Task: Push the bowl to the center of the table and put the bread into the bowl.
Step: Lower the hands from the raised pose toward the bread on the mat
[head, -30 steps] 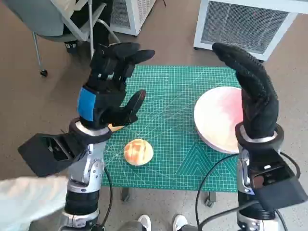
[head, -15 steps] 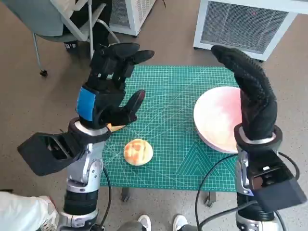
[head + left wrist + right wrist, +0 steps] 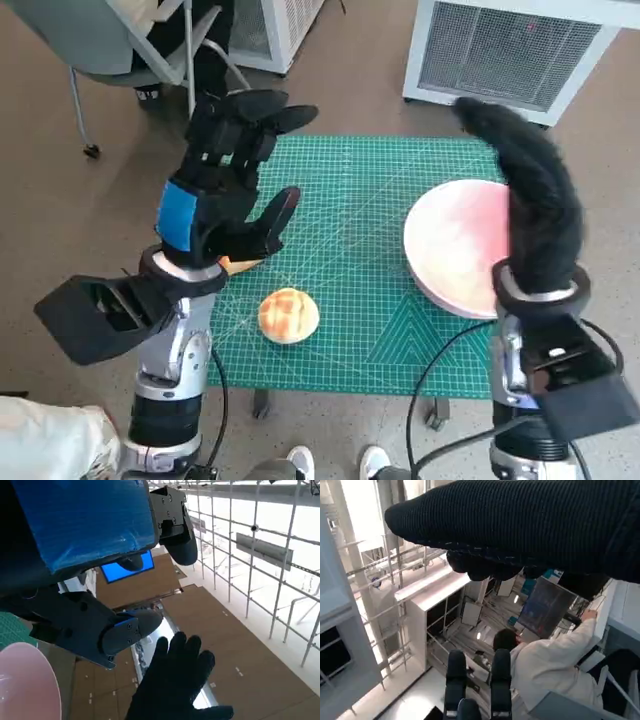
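The pink-white bowl (image 3: 455,246) sits at the right edge of the green mat, partly behind my right forearm; its rim (image 3: 27,685) also shows in the left wrist view. The round golden bread (image 3: 288,315) lies on the mat near the front left. My left hand (image 3: 222,190) is raised above the mat's left side, fingers spread, holding nothing. My right hand (image 3: 528,190) is raised over the bowl's right part, fingers extended upward and empty; the glove (image 3: 175,682) shows in the left wrist view.
The green cutting mat (image 3: 350,200) covers the small table. A small orange object (image 3: 236,265) peeks out under my left hand. A chair (image 3: 120,50) and white units (image 3: 510,50) stand beyond the table. A person (image 3: 545,665) shows in the right wrist view.
My right hand has turned slightly and looks blurred with motion. A pale sleeve at the lower left has drawn back. Bowl and bread have not moved.
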### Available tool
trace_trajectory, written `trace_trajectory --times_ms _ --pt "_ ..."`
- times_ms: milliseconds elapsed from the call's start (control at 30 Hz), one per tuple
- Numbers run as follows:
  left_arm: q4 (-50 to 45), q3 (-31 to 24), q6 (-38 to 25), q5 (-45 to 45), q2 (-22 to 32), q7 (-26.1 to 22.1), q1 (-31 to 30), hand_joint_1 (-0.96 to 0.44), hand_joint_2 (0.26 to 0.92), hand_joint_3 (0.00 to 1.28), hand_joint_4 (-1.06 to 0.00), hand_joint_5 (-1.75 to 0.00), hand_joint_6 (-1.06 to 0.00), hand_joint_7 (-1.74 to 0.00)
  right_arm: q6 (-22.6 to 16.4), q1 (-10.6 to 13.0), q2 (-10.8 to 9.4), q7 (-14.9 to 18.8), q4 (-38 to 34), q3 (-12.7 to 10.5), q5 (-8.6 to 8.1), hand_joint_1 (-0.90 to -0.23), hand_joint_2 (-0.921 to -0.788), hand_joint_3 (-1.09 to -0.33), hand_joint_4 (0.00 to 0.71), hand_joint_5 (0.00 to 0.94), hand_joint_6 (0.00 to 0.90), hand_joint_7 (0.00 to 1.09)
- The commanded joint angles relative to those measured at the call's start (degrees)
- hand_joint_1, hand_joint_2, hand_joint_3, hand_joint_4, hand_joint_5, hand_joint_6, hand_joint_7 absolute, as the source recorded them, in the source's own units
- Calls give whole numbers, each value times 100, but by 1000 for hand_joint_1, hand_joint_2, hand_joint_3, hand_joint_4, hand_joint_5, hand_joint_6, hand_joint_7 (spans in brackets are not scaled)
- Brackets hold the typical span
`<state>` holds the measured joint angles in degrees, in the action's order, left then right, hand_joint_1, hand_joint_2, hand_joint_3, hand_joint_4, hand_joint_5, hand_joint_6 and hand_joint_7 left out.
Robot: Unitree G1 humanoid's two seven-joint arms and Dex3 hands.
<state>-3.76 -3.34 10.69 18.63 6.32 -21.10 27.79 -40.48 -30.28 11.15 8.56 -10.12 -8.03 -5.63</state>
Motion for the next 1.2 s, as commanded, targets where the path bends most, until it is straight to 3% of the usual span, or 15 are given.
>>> trace_trajectory --times_ms 33,300,467,633,867,1000,1200 --pt "-152 -54 22 -91 80 51 -106 -212 694 741 1 -962 1 -1061 -331 179 264 -55 -828 -513 -232 -493 -921 -607 420 0 67 666" --pt "-218 -115 47 -158 147 134 -168 -227 693 740 1 -969 1 -1070 -728 10 487 -720 -2237 -1215 -86 -461 -921 -640 397 0 94 597" --pt "-236 -151 47 -167 166 180 -180 -226 692 743 1 -969 1 -1073 -795 -123 674 -1229 -3114 -1436 104 -422 -921 -667 396 1 103 590" --pt "-241 -166 41 -198 173 242 -181 -226 692 745 1 -968 1 -1074 -904 -301 877 -1530 -4195 -1548 116 -433 -921 -667 410 9 110 588" --pt "-280 -142 2 -224 177 301 -183 -235 693 749 1 -960 1 -1072 -798 -497 919 -1488 -5272 -1667 -135 -461 -921 -662 398 2 136 538" --pt "-260 -135 13 -248 183 306 -172 -235 693 751 1 -956 1 -1072 -506 -529 898 -1454 -5705 -1582 -112 -461 -921 -661 396 1 163 481" --pt "-301 -148 -9 -219 199 290 -200 -234 694 753 1 -951 1 -1068 -192 -583 777 -1158 -5995 -1568 -237 -457 -921 -664 395 1 152 455"
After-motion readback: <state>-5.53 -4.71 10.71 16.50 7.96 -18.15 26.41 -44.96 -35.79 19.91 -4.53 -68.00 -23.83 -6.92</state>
